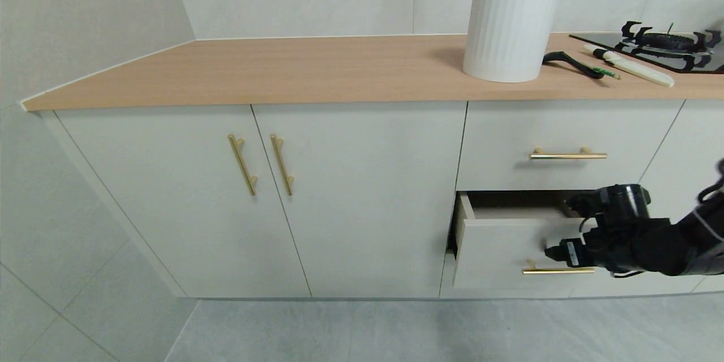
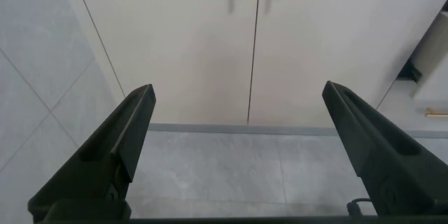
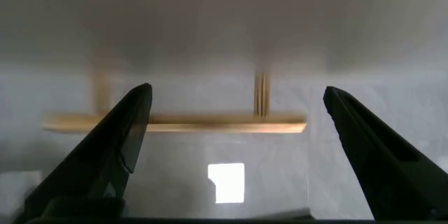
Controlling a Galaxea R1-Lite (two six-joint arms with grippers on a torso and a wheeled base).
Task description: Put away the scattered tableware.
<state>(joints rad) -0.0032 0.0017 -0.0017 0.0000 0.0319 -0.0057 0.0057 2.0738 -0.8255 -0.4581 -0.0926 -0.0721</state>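
Observation:
On the wooden counter (image 1: 283, 68), at the far right, lie a black-handled utensil (image 1: 571, 63) and a long white utensil (image 1: 633, 66) with a green bit beside it. Below them the second drawer (image 1: 498, 249) stands partly pulled out. My right gripper (image 1: 551, 251) is at the drawer front, just above its gold handle (image 1: 557, 271). In the right wrist view the right gripper (image 3: 236, 94) is open, with the gold handle (image 3: 175, 122) close ahead between the fingers. My left gripper (image 2: 238, 89) is open and empty, low before the cupboard doors (image 2: 252, 42).
A tall white ribbed vase (image 1: 512, 14) stands on the counter beside the utensils. A black gas hob (image 1: 667, 45) sits at the far right. The top drawer (image 1: 567, 155) is closed. Two cupboard doors with gold handles (image 1: 260, 164) are closed. Grey floor tiles (image 2: 231, 175) lie below.

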